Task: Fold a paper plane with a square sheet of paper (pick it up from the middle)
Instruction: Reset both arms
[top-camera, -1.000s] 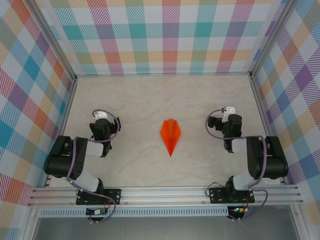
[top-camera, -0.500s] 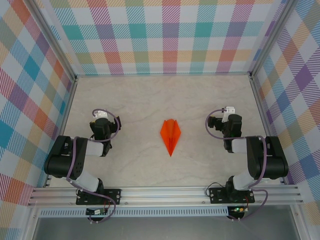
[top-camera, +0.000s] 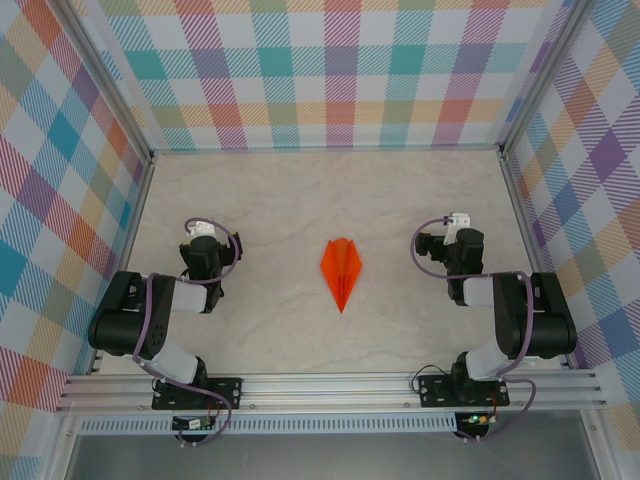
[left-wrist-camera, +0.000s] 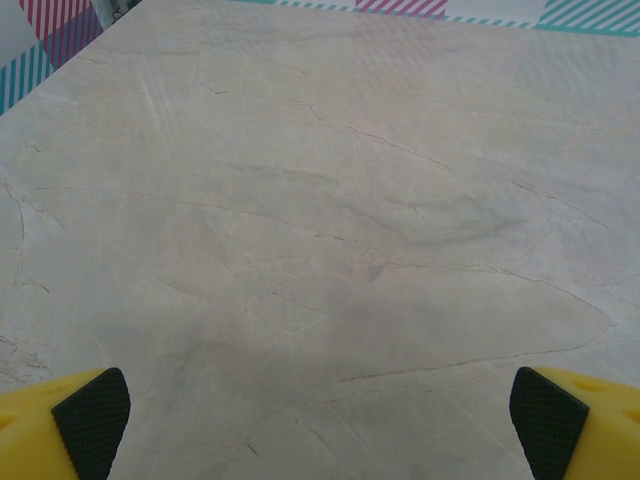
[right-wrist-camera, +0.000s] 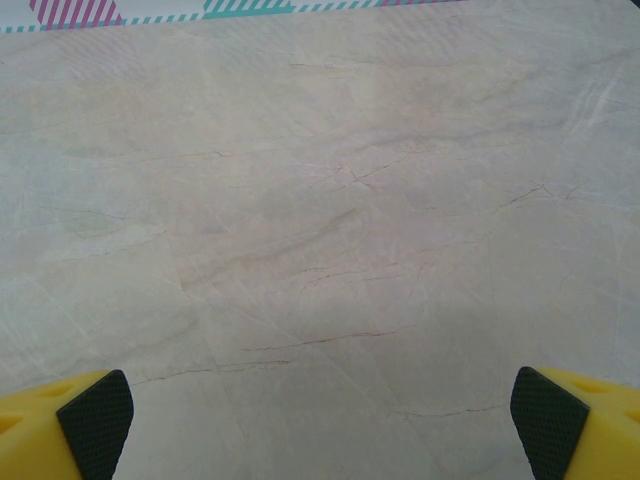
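The paper plane lies flat in the middle of the table, a bright orange narrow dart with a centre crease, its tip pointing toward the near edge. My left gripper rests folded back on the left, well apart from the plane. My right gripper sits likewise on the right. In the left wrist view the yellow fingers with black pads stand wide apart over bare table, the left gripper fully open. In the right wrist view the fingers are spread the same way, and the right gripper holds nothing.
The marble-look table is boxed in by chequered walls at the back and both sides. An aluminium rail carrying both arm bases runs along the near edge.
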